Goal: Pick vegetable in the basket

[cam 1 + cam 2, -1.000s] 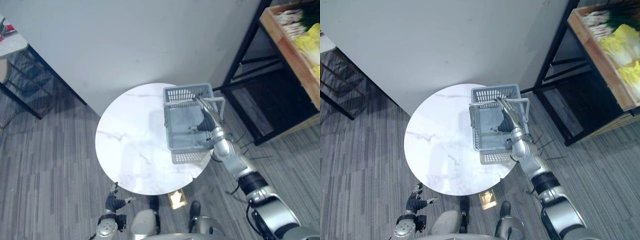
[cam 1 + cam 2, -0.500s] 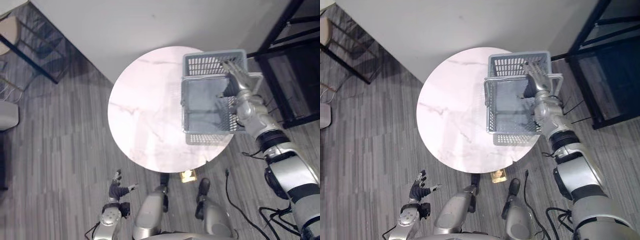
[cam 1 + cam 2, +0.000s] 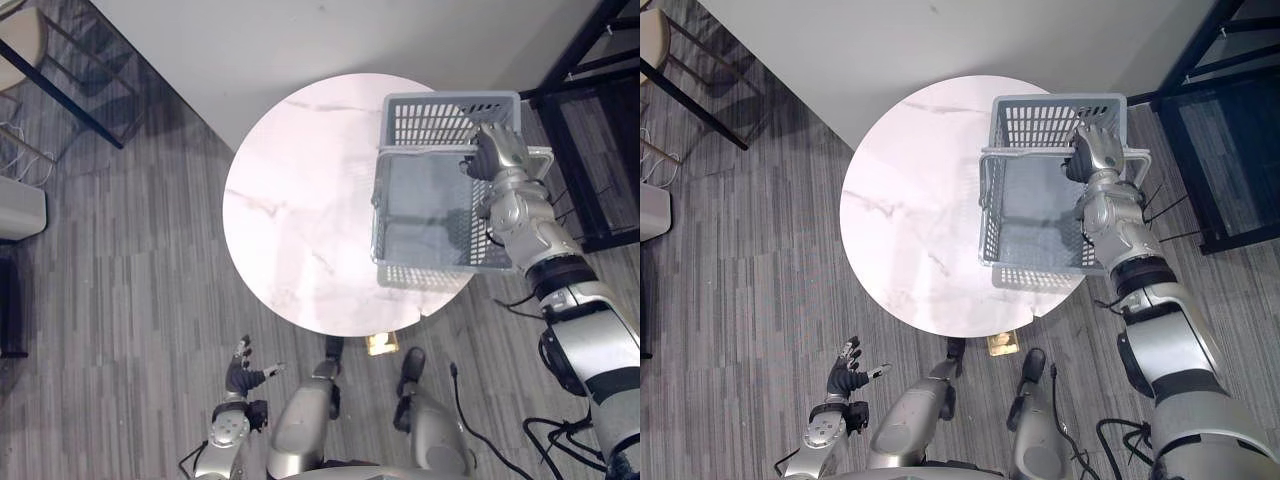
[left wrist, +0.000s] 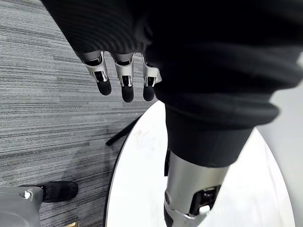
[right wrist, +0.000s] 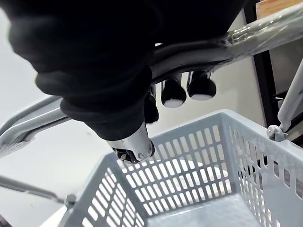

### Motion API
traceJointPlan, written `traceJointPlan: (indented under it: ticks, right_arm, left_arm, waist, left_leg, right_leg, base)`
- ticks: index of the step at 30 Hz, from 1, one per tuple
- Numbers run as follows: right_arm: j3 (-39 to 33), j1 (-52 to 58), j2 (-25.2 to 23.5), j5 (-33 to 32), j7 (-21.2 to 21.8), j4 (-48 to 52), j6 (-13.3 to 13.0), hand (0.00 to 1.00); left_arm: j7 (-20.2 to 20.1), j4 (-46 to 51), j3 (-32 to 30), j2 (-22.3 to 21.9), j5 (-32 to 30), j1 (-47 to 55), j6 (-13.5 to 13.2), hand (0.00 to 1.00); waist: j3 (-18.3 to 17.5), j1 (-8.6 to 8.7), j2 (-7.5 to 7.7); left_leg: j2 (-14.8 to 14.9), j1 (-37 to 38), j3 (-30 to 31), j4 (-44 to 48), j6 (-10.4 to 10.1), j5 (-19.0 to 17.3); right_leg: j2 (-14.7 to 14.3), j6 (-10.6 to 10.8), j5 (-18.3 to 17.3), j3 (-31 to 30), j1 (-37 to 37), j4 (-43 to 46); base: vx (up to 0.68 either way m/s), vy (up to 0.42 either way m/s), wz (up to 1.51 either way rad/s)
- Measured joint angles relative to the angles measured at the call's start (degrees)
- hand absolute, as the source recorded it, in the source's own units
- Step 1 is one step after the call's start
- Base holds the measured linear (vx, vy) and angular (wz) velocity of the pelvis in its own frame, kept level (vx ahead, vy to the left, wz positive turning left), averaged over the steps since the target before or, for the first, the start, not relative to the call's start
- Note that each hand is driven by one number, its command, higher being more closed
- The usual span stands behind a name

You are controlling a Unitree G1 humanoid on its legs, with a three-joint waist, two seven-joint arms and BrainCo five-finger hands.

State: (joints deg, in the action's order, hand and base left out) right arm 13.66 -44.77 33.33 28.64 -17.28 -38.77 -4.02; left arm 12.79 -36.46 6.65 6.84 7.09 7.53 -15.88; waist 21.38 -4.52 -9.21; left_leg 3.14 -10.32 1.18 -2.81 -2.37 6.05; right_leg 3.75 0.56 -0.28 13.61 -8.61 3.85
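Note:
A grey plastic basket stands on the right side of a round white marble table, with nothing inside it. Its handle is raised across the top. My right hand is shut on that handle near its right end; in the right wrist view the fingers curl over the bar above the basket's slotted wall. My left hand hangs low beside the table's near edge, open, with straight fingers above the floor.
A black metal shelf frame stands right of the table, close to the basket. A dark-legged piece of furniture is at the far left by the wall, with a white object on the floor near it. Grey plank flooring surrounds the table.
My right hand's fingers, straight over the basket before, have curled round the handle. The camera has shifted, so the table sits higher in the picture. The left hand stays open.

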Motion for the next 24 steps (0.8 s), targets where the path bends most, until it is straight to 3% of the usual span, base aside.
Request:
traceJointPlan:
  ticks: [5,8,9,14,18,24]
  right_arm:
    - [-10.05,14.99,-6.40,-10.22,0.10,10.06,0.23,1.00]
    - [-13.30,22.71,-10.06,-15.09,0.81,16.32,0.22,1.00]
    - [-15.60,26.96,-11.96,-17.56,1.34,19.58,0.08,1.00]
    - [-25.23,39.62,-15.28,-28.53,2.52,25.39,-0.90,1.00]
    - [-28.36,46.99,-18.13,-36.57,4.19,27.76,-2.26,1.00]
    - [-29.29,55.55,-27.29,-52.28,8.88,35.26,-2.76,1.00]
  left_arm:
    - [-0.34,0.86,-0.49,-0.15,-0.08,0.38,1.56,0.00]
    - [-0.65,1.94,-2.10,-0.15,-0.60,0.70,2.25,0.00]
    - [-1.29,2.90,-3.90,-0.10,-0.66,1.36,2.40,0.00]
    - [-1.60,4.82,-7.96,-0.05,-1.03,4.11,3.34,0.00]
    - [-1.64,6.07,-9.98,-0.08,-0.99,6.30,4.24,0.00]
    - [-2.75,11.35,-11.38,-1.47,-0.42,7.71,4.31,0.00]
  waist:
    - [-0.33,1.79,1.78]
    - [-0.99,2.95,3.91]
    - [-1.88,3.60,5.35]
    - [-5.48,5.03,8.20]
    - [-7.91,6.87,8.77]
    - [-7.91,6.89,9.10]
  left_leg:
    - [0.05,3.88,-1.49,-1.05,-0.06,-0.08]
    - [-0.07,5.41,-2.58,-1.44,-0.05,-0.11]
    - [-0.12,6.16,-3.08,-1.94,-0.05,-0.11]
    - [-0.25,8.72,-5.84,-2.52,0.14,-0.32]
    - [-0.23,10.57,-9.16,-2.53,0.19,-1.15]
    - [-0.03,14.25,-16.48,-2.31,0.54,-2.83]
  right_leg:
    - [0.03,0.55,0.32,-2.15,2.59,0.00]
    - [0.21,1.01,0.18,-3.53,3.32,-0.01]
    - [0.24,1.25,0.03,-4.49,3.44,-0.02]
    - [0.29,2.47,-0.26,-7.64,4.39,-0.05]
    - [0.29,3.40,0.05,-11.01,4.51,-0.10]
    - [-0.02,4.06,1.73,-17.46,4.72,-0.05]
  base:
    - [0.02,0.021,-0.15]
    - [-0.02,0.032,-0.18]
    - [-0.04,0.030,-0.25]
    - [-0.02,0.024,-0.28]
    - [-0.02,0.027,-0.41]
    - [-0.04,0.029,-0.61]
